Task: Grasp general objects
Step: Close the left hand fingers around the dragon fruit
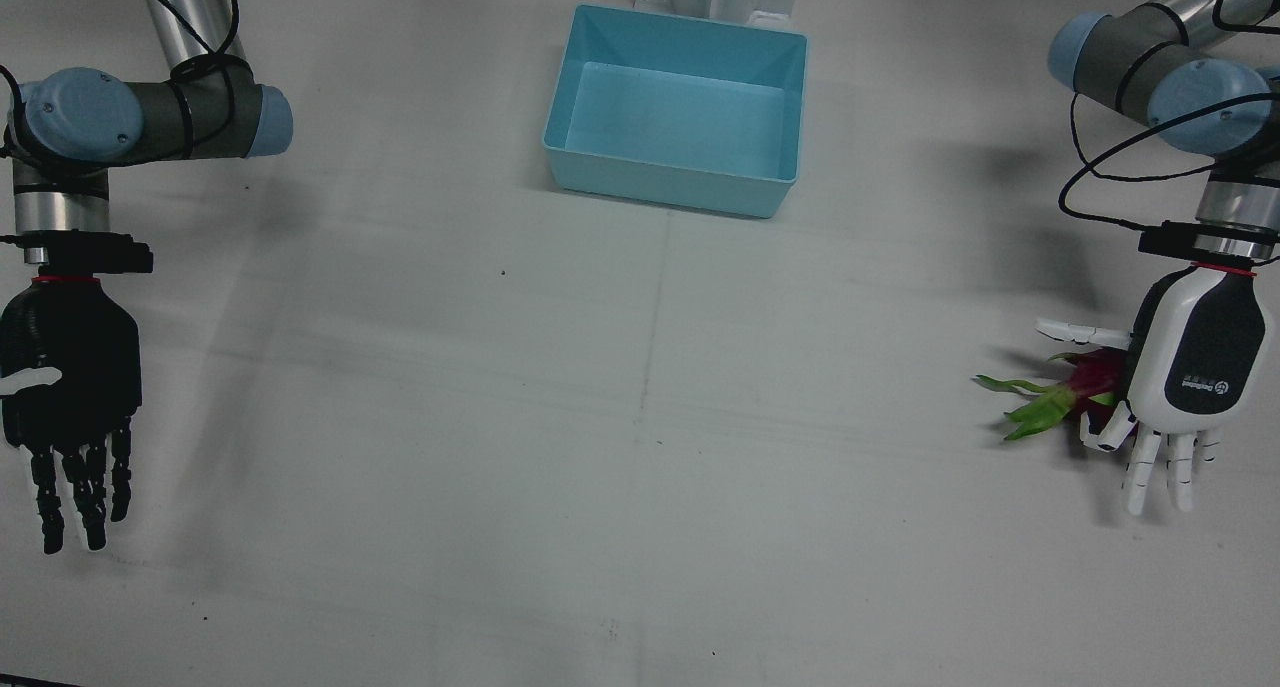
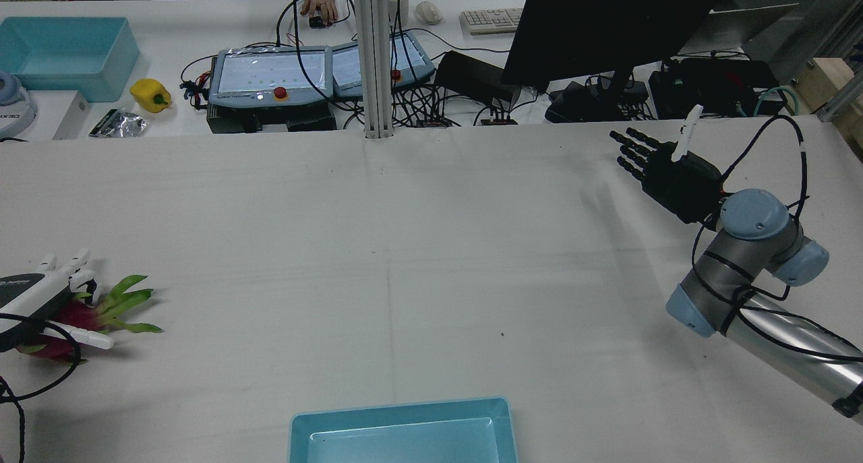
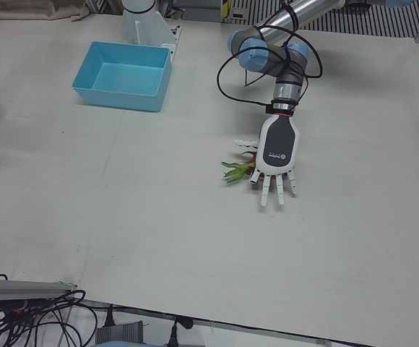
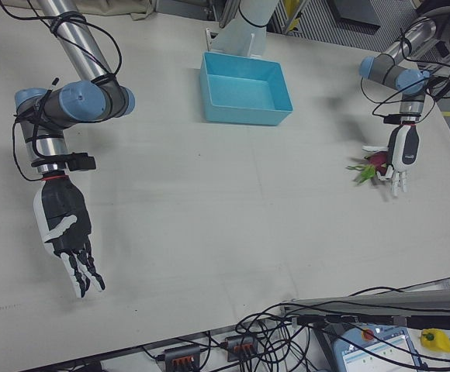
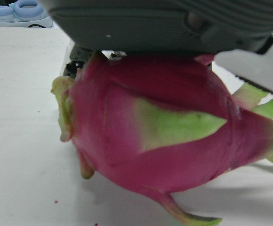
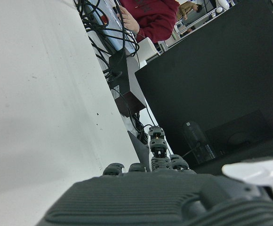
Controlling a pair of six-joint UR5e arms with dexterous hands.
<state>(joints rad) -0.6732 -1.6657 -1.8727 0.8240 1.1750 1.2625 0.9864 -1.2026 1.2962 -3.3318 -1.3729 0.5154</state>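
**Left hand over the dragon fruit**

Your left hand lies palm-down on top of the dragon fruit, index finger bent down beside it, the other fingers straight, not closed round it. The fruit rests on the table, leaves pointing to 9 o'clock in the front view. Your right hand hovers wide open, empty. The blue bin sits at 12 o'clock.

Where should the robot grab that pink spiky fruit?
Probably around the round pink body of the dragon fruit, coming down from above, where the left hand already hovers. The fruit lies on its side on the table, and its leafy green tips look too thin to hold.
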